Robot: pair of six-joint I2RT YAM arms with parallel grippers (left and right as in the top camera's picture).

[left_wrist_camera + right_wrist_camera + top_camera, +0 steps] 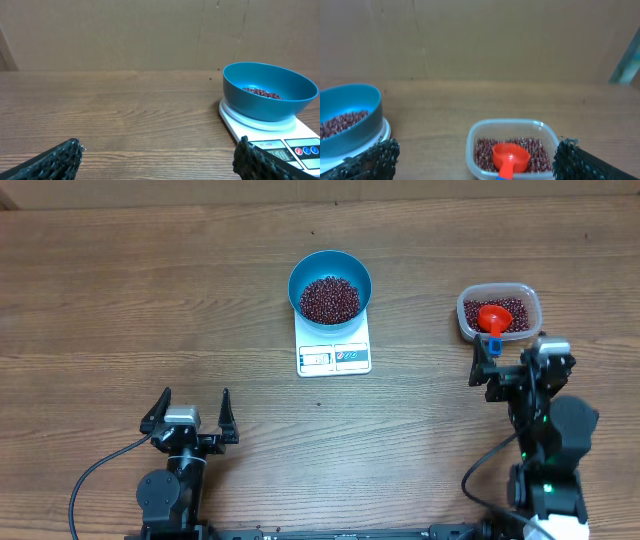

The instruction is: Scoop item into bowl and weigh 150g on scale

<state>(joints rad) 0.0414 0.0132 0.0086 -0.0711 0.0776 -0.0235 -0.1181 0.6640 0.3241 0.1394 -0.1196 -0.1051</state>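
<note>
The blue bowl (297, 275) stands on the white scale (334, 358) at mid-table, with a layer of dark red beans (330, 298) inside. More beans (512, 312) fill a clear tub (462, 312) to the right, and a red scoop (493, 317) with a blue handle rests in them. My right gripper (509, 348) is open just in front of the tub, its fingers well above the scoop handle without touching it. In the right wrist view the scoop (511, 156) lies beyond the wide fingers of that gripper (477, 152). My left gripper (195, 398) stands open and empty at the near left.
In the left wrist view the bowl (265, 107) and scale (260, 132) sit to the right, ahead of the left gripper (160, 150). A cardboard wall backs the table. Bare wood lies between the two arms.
</note>
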